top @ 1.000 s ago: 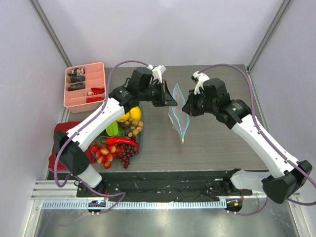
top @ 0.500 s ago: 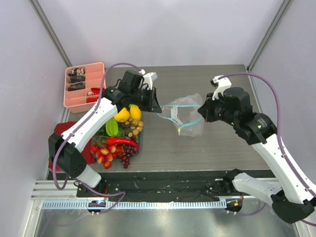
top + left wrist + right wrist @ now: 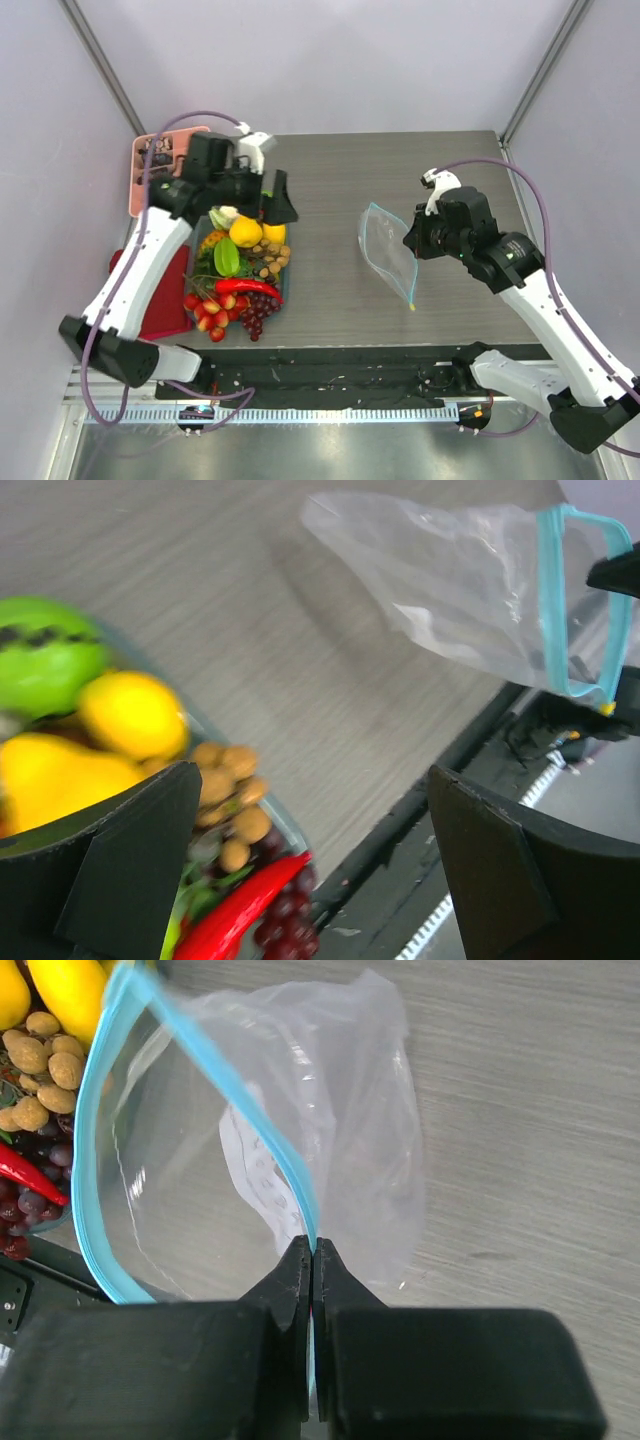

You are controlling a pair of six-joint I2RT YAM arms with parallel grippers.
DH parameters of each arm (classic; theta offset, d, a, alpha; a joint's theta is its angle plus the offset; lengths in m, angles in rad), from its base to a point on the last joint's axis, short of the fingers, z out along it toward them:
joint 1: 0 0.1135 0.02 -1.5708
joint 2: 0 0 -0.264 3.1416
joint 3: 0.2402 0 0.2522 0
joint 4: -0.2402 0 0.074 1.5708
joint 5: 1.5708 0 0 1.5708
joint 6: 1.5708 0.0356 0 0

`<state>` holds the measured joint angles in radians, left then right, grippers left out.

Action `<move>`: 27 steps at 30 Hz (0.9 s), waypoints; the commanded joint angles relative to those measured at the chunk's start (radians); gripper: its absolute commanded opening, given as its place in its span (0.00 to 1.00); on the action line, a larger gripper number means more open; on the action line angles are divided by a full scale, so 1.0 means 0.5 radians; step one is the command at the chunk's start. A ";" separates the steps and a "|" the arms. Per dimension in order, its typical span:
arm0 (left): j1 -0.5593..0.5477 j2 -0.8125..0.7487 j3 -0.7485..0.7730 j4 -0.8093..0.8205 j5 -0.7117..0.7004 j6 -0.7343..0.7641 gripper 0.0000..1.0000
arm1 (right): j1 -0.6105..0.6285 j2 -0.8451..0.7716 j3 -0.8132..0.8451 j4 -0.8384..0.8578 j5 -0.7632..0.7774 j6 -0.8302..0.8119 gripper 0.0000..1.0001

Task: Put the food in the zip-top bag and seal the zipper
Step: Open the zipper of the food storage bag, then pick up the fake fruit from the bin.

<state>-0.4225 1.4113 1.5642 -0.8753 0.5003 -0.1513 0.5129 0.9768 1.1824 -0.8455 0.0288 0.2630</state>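
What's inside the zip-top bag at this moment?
Empty: through the clear zip-top bag only the table shows. The food lies apart. The right fingers, pinching the zipper, hide a short stretch of it.

On the left wrist view the food [image 3: 130, 718] was smeared out of focus and ran off the left edge. My left gripper [image 3: 310, 800] showed only its two finger ends, the rest cut by the bottom edge. On the right wrist view my right gripper [image 3: 312, 1252] covered the bag [image 3: 350, 1120] below its pinch. From above, the pink tray [image 3: 137, 195] sat partly under the left arm [image 3: 150, 258], its contents too small to make out.
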 commanded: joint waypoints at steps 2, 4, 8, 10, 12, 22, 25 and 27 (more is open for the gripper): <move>0.308 -0.233 0.010 -0.295 -0.025 0.351 1.00 | -0.007 0.037 -0.006 0.129 0.025 0.182 0.01; 0.375 -0.261 -0.014 -0.320 -0.199 0.385 1.00 | -0.010 0.080 0.016 0.148 0.031 0.256 0.01; 0.406 -0.233 -0.054 -0.330 -0.497 0.330 1.00 | -0.010 0.200 0.077 0.151 0.016 0.342 0.01; 0.412 -0.197 -0.060 -0.336 -0.571 0.245 1.00 | -0.010 0.279 0.135 0.127 0.019 0.373 0.01; 0.415 -0.144 -0.073 -0.308 -0.666 0.165 1.00 | -0.010 0.326 0.175 0.102 0.105 0.434 0.01; 0.412 0.040 -0.165 -0.219 -0.970 -0.299 1.00 | -0.007 0.672 0.421 0.154 0.166 0.652 0.01; 0.412 0.125 -0.165 -0.228 -0.967 -0.400 1.00 | -0.007 0.740 0.439 0.163 0.206 0.680 0.01; 0.412 0.159 -0.171 -0.219 -0.912 -0.470 1.00 | -0.004 0.780 0.448 0.163 0.218 0.686 0.01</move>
<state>-0.2199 1.4601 1.4765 -1.0176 0.0521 -0.2844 0.5129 1.3422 1.3575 -0.7979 0.0937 0.5625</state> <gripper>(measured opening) 0.996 0.022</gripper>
